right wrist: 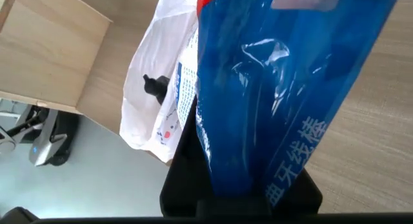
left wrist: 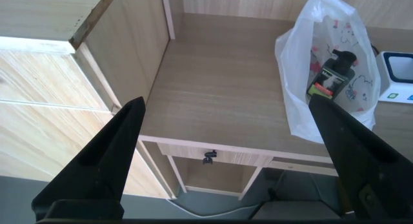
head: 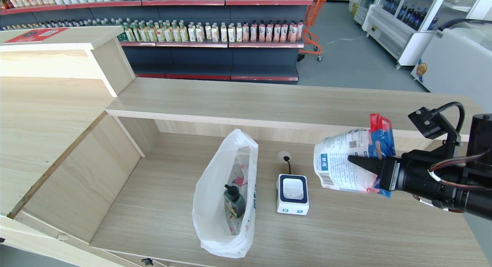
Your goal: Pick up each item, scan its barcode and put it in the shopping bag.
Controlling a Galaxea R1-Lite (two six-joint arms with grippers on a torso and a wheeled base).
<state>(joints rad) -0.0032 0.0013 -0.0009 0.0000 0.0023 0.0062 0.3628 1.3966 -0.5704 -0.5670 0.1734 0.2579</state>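
Observation:
My right gripper (head: 361,163) is shut on a white, blue and red pouch (head: 346,163), held in the air above the counter just right of the scanner (head: 293,194). A barcode shows on the pouch's lower left corner. The pouch's blue side (right wrist: 277,101) is close up in the right wrist view. A white plastic shopping bag (head: 225,197) stands open left of the scanner, with a dark pump bottle (head: 234,201) inside. My left gripper (left wrist: 226,166) hangs open off the counter's front edge, left of the bag (left wrist: 322,75), its fingers wide apart and holding nothing.
The work surface is a recessed wooden counter (head: 346,228) with a raised ledge (head: 269,101) behind and a side wall (head: 96,171) on the left. The scanner's cable runs to a hole (head: 284,156) in the counter. Store shelves and freezers stand beyond.

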